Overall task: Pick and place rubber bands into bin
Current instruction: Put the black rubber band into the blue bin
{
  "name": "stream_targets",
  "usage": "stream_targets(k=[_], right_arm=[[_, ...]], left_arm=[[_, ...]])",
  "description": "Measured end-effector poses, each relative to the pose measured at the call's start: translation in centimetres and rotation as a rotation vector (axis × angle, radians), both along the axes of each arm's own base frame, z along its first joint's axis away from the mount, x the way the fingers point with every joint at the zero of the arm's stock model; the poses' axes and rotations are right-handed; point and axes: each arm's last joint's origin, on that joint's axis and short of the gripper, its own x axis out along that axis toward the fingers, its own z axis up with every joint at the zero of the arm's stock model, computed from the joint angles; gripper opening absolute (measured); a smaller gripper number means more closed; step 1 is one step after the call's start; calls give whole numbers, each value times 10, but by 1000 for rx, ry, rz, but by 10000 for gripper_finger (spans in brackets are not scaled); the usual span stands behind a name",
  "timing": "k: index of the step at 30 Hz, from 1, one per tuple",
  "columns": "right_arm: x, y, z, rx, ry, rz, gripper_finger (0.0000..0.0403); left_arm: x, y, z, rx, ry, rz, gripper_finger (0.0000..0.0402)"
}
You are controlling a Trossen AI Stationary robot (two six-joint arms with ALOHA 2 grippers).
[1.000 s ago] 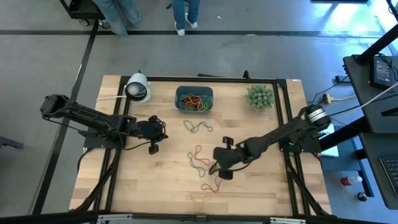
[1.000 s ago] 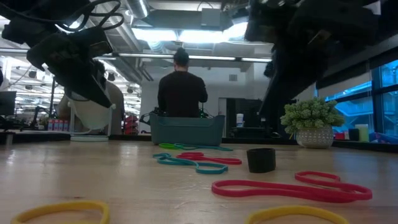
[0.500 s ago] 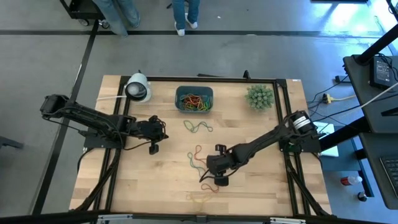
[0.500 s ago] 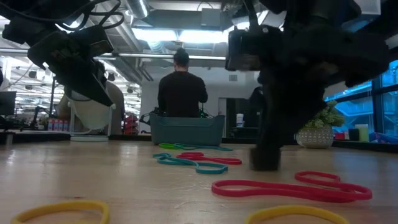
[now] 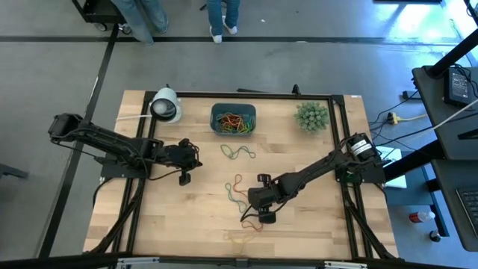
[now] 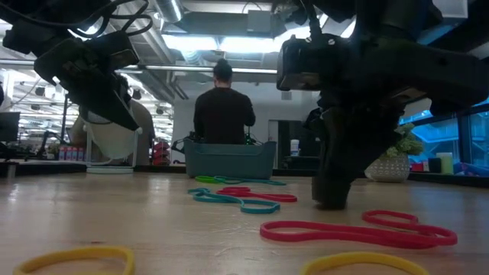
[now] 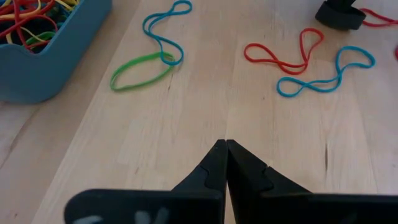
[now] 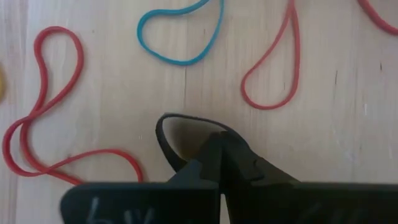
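Note:
The teal bin [image 5: 233, 119] [image 6: 229, 159] [image 7: 37, 56] stands at the table's far middle with several coloured rubber bands inside. Loose bands lie flat on the wood: a green and blue pair [image 5: 237, 152] [image 7: 152, 53], a red and teal pair [image 5: 237, 190] [image 7: 308, 62], a red one [image 5: 254, 223] [image 8: 43, 124] and a yellow one [image 5: 239, 237]. My right gripper [image 5: 263, 213] [image 6: 332, 200] [image 8: 221, 146] is down at the table among them, shut on a black band [image 8: 168, 134]. My left gripper [image 5: 184, 173] [image 7: 225, 146] hangs shut above bare wood, left of the bands. My right gripper pinches the black band between its two fingers, which come from above, pointing down. One side of the loop [image 8: 171, 155] bulges out beside the fingertips. The fingertips [image 6: 330, 195] reach the table top; whether the band is lifted cannot be told.
A white cylinder [image 5: 166, 105] lies at the far left corner and a spiky green plant [image 5: 311, 116] [image 6: 384, 145] stands at the far right. A person [image 6: 222, 107] stands beyond the bin. Bare wood spreads along the left and right sides.
My right gripper has moved a little toward the table's left and near edge and come down onto the black band, which stood free on the table a second ago. Its fingers now cover the band. My left arm has kept still.

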Motion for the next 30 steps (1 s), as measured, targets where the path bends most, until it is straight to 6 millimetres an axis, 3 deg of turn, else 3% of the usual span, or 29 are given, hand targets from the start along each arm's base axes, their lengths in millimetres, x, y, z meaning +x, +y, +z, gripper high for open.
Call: stream_targets(k=[7,23,30], right_arm=[[0,-1,0,59,22,-50,15],[3,-7,0,52,19,-41,152],[8,-23,19,-20,108,-51,173]], left_arm=[[0,0,0,-2,0,2,2],[0,0,0,-23,-2,15,3],[0,0,0,-25,-3,17,1]])
